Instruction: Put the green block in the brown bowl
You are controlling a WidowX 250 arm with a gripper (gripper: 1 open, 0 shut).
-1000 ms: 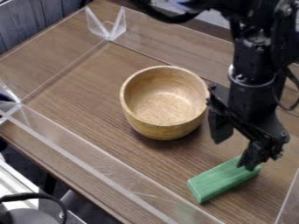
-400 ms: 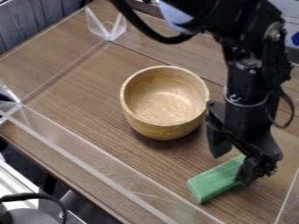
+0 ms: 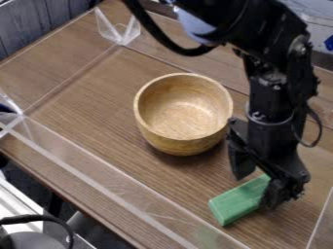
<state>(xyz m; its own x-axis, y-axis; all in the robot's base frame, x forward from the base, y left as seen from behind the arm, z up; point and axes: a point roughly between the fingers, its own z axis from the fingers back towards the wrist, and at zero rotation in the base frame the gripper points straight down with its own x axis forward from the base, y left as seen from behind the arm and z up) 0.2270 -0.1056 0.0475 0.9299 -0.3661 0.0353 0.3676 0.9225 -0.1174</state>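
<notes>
Our claw [image 3: 266,191] stands with its fingers apart, low over the far end of the green block [image 3: 240,201], with nothing clamped that we can see. One finger covers part of that end, and from this view we cannot tell whether it touches the block or just hangs above it. The rest of the block sticks out from under the claw toward the near edge of the desk [image 3: 97,126], lying flat on the wood.

The main risk, as we judge it, is a grip too close to the end. If we close there, the long free part could sag or swing as we lift, and the block could slip out. If a finger is over the top rather than beside it, going lower could press the block into the desk or push it away from us. Closing off-center could also turn it before both fingers meet it.

Beyond the claw, farther from the near edge and off to one side, the brown bowl [image 3: 182,112] sits upright. Its wall is thick and raised, so if we carry the block across too low, a dangling end could catch the rim and knock the block loose or shove the bowl.
</notes>
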